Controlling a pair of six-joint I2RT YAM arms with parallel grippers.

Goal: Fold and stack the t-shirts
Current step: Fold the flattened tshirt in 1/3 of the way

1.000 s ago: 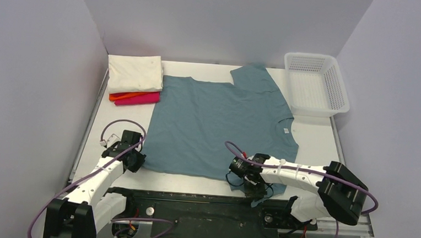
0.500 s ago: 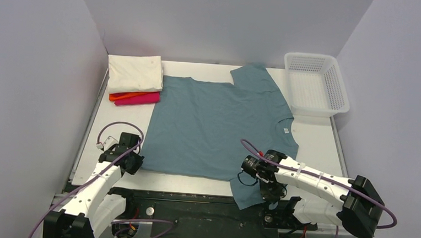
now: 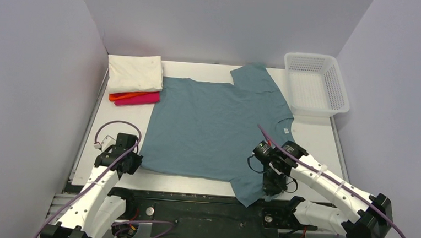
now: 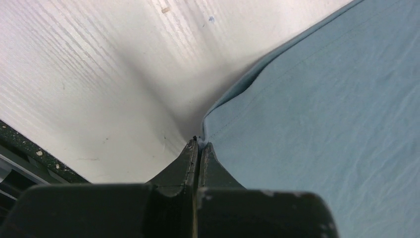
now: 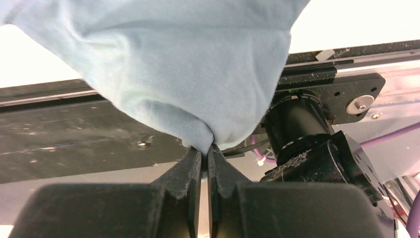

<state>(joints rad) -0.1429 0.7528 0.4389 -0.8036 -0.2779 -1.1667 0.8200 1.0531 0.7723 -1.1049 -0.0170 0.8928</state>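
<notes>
A dusty teal-blue t-shirt (image 3: 213, 124) lies spread flat on the white table. My left gripper (image 3: 134, 159) is shut on its near-left hem corner; the left wrist view shows the corner pinched at the fingertips (image 4: 199, 142). My right gripper (image 3: 271, 184) is shut on the near sleeve, lifted above the table's front edge; the right wrist view shows the cloth (image 5: 188, 64) bunched in the jaws (image 5: 204, 148). Folded shirts are stacked at the far left: cream-white (image 3: 135, 73) on orange (image 3: 122, 96) and pink-magenta (image 3: 139, 98).
A white plastic mesh basket (image 3: 316, 83) stands at the far right. Grey walls close in three sides. A dark metal rail (image 3: 191, 211) with the arm bases runs along the table's near edge.
My right gripper has moved right and away from the front edge, lifting the near sleeve. My left gripper has risen slightly with the hem corner.
</notes>
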